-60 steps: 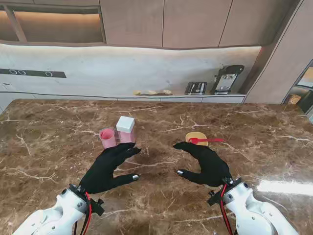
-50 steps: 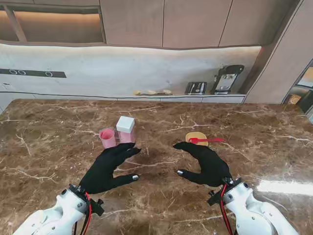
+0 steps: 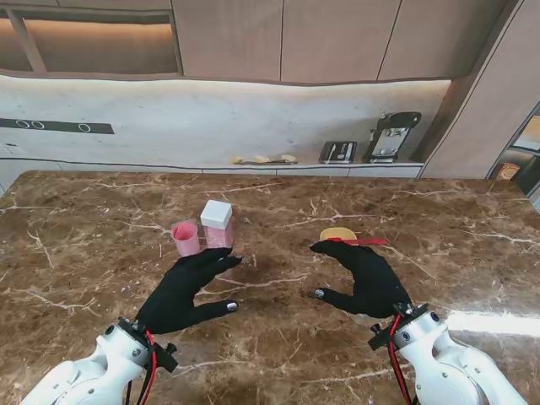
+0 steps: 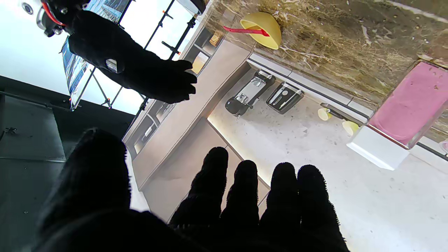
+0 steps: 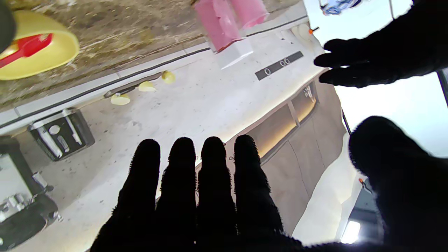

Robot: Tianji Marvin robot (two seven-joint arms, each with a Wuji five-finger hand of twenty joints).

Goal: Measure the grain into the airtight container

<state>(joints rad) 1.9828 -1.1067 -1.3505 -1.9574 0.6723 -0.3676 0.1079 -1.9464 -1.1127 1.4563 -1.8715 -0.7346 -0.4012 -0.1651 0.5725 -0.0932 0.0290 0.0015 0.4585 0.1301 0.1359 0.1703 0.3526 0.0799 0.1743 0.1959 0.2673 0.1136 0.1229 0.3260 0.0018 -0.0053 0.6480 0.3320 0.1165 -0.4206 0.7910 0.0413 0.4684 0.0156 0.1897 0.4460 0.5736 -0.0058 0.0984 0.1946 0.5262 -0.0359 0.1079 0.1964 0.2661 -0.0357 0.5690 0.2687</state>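
Observation:
A clear square container [image 3: 217, 224] with pink contents and a white lid stands on the marble table, a pink cup [image 3: 185, 238] just to its left. A yellow bowl [image 3: 339, 234] with a red scoop [image 3: 359, 241] lying across it sits to the right. My left hand [image 3: 186, 288], black-gloved and open, hovers just nearer to me than the container and cup, touching neither. My right hand [image 3: 363, 277] is open too, its fingertips close to the bowl's near rim. The container [image 4: 409, 108] and bowl [image 4: 262, 29] show in the left wrist view, the bowl [image 5: 38, 52] and scoop [image 5: 24, 47] in the right wrist view.
Brown marble table [image 3: 278, 337] spans the view. At the far back a counter carries a toaster [image 3: 337, 152], a black machine [image 3: 390, 135] and small yellow items [image 3: 263, 159]. A bright glare patch [image 3: 489, 322] lies on the table at the right.
My right hand has moved a little to the right and farther from me, covering part of the bowl. The left hand has barely moved.

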